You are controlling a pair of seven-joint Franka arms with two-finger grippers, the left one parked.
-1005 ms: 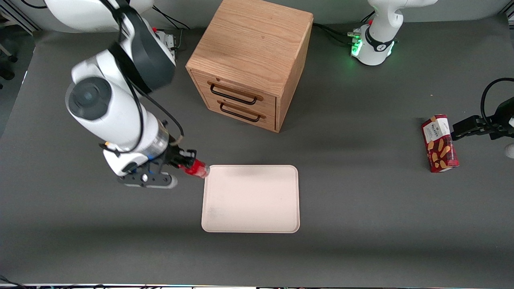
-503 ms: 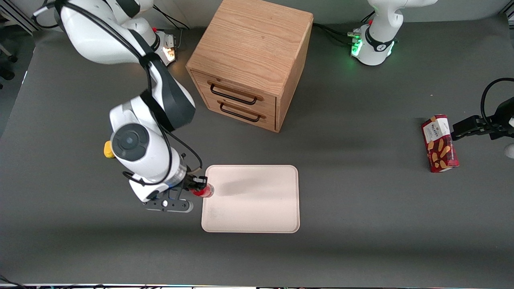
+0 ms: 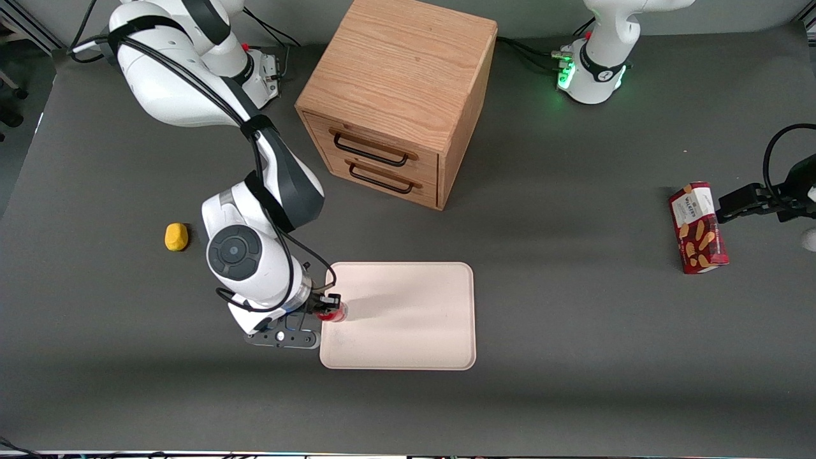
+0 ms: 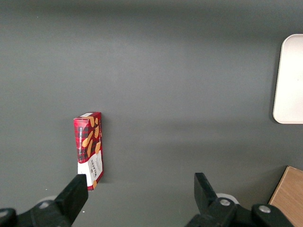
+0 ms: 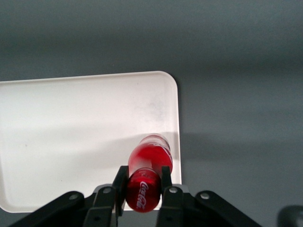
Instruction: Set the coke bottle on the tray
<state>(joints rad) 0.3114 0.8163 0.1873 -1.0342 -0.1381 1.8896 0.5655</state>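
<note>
My gripper [image 3: 329, 308] is shut on the small red coke bottle [image 3: 336, 313], its fingers clamped on the capped end. In the right wrist view the gripper [image 5: 143, 178] holds the bottle [image 5: 149, 161] with its base down over the tray [image 5: 71, 132], just inside the rim. The cream-white tray [image 3: 408, 319] lies flat on the table, nearer the front camera than the cabinet. The bottle is at the tray's edge toward the working arm's end. I cannot tell whether its base touches the tray.
A wooden drawer cabinet [image 3: 398, 95] stands farther from the front camera than the tray. A yellow lemon-like object [image 3: 176, 236] lies toward the working arm's end. A red snack box [image 3: 698, 227] lies toward the parked arm's end, also in the left wrist view [image 4: 89, 149].
My gripper has carried the bottle from beside the tray's corner nearer to the front camera and over the tray's edge. The arm's move has uncovered the yellow object.
</note>
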